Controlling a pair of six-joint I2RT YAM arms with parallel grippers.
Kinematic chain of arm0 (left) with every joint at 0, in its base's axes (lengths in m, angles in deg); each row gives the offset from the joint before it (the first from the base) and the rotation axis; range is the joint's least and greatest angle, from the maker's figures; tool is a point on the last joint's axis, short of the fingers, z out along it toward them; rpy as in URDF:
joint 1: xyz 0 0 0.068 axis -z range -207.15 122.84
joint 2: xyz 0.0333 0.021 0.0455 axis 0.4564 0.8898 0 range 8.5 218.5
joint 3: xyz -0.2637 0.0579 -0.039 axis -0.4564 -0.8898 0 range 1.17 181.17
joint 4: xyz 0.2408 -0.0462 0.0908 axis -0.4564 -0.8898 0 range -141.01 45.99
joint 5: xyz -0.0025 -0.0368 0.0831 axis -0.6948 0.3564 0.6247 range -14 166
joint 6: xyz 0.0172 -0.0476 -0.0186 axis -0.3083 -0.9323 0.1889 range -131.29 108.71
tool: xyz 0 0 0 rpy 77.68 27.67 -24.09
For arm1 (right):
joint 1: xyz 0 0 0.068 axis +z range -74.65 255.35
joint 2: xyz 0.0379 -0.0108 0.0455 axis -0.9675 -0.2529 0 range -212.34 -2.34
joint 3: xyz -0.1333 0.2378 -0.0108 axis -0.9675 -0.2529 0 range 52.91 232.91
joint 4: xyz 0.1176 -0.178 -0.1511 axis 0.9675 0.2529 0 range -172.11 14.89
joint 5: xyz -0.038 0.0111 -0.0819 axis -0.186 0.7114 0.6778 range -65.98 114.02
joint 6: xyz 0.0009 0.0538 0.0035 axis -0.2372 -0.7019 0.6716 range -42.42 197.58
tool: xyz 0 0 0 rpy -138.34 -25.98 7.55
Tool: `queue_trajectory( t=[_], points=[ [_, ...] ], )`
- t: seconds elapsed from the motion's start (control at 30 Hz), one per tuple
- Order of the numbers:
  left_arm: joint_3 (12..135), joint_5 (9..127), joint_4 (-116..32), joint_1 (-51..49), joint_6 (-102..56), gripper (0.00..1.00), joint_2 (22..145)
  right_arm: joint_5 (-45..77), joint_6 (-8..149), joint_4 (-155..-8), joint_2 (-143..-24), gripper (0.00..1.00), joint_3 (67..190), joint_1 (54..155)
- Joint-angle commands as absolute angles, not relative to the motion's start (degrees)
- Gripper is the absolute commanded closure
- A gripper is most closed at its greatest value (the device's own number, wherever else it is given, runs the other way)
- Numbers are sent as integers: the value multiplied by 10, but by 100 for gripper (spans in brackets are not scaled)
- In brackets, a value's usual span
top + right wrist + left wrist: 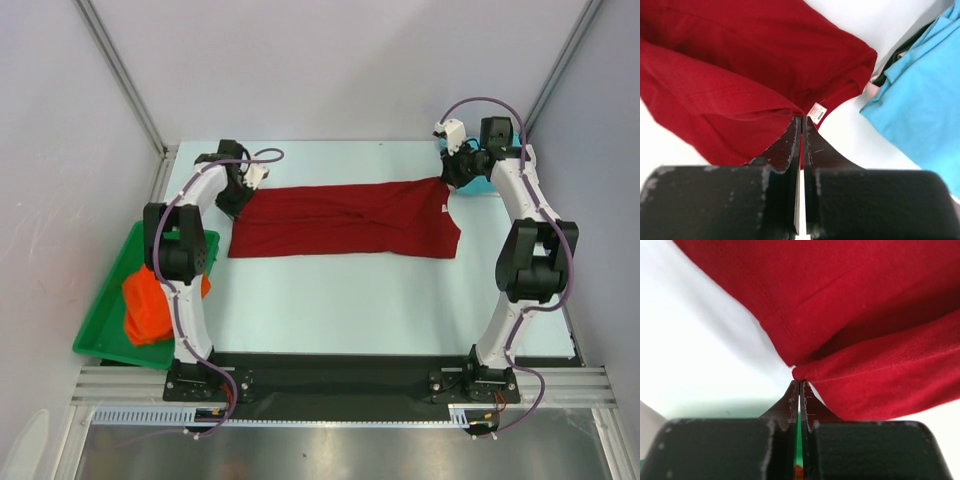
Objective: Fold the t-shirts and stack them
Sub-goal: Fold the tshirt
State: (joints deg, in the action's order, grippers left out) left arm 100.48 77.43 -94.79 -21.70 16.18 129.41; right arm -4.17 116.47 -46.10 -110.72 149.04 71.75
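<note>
Closest in each wrist view is a pair of black jaws pressed flat together with no gap. The left gripper (pixel 799 382) pinches a folded hem corner of the dark red t-shirt (pixel 340 220). The right gripper (pixel 801 118) is clamped on the shirt's opposite end, just beside a small white label (pixel 816 112). Only the overhead view shows the whole garment: a long band lying across the far half of the pale table (pixel 350 310), with each far corner drawn up to a gripper. The turquoise t-shirt (pixel 920 105) lies folded on top of a stack near the red shirt's end, with a strip of table between them. From above it is only a sliver behind the right arm. The orange t-shirt (pixel 145 305) appears only overhead, heaped in a green tray (pixel 100 325) at the table's left edge and partly hidden by the left arm.
</note>
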Motion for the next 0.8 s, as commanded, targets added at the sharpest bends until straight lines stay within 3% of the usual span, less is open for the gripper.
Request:
queue_trajectory(
  t=[0.0,0.1,0.17,0.23,0.27,0.37,0.53,0.77],
  points=[
    [1039,792,-957,-222,148,97,1306,-43,1153,-477,-1130,100,1535,724],
    [1039,809,-941,-223,137,89,1296,-24,1134,-502,-1142,90,1550,736],
    [1050,820,-937,-223,130,79,1283,-10,1108,-516,-1141,71,1561,744],
    [1065,829,-931,-224,125,77,1273,-6,1104,-520,-1136,69,1568,749],
    [1068,834,-931,-223,122,66,1259,-3,1101,-520,-1128,65,1569,751],
    [1075,838,-929,-221,114,49,1235,2,1098,-518,-1105,59,1553,752],
    [1025,749,-952,-200,128,46,1185,-63,1144,-421,-1123,59,1527,752],
    [986,699,-975,-160,120,53,1220,-115,1179,-310,-1198,58,1557,783]
  ],
)
